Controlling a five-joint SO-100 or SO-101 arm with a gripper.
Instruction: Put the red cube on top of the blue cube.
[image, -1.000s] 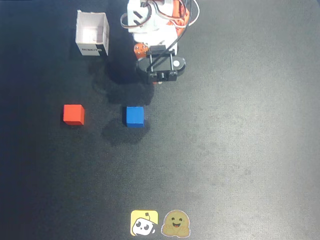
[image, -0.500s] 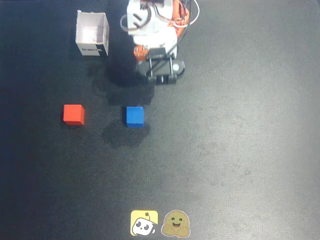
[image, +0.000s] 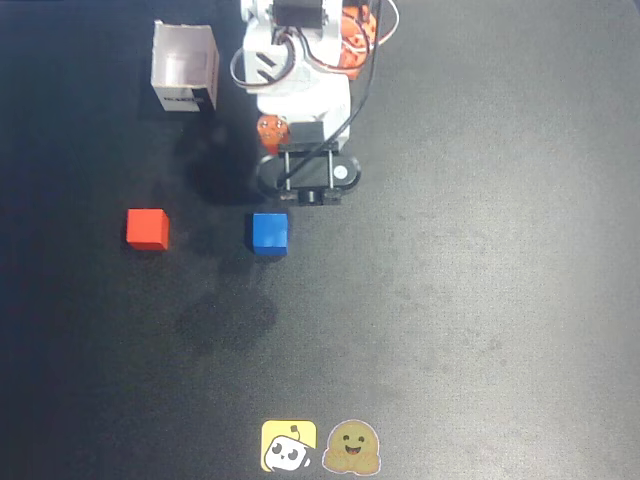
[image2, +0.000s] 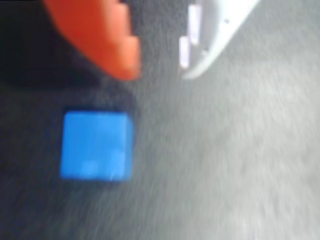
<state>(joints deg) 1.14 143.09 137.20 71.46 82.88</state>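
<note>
The red cube (image: 147, 229) sits on the dark mat at the left in the overhead view, out of the wrist view. The blue cube (image: 269, 233) sits to its right, apart from it, just below and left of the arm's wrist (image: 315, 178). In the wrist view the blue cube (image2: 96, 145) lies at the lower left, blurred. My gripper (image2: 160, 72) hangs above the mat, up and right of the blue cube. Its orange finger (image2: 107, 40) and white finger (image2: 210, 45) stand apart with only mat between them. It holds nothing.
A white open box (image: 185, 68) stands at the back left beside the arm's base (image: 300, 60). Two stickers, one yellow (image: 289, 446) and one brown (image: 351, 448), lie at the front edge of the mat.
</note>
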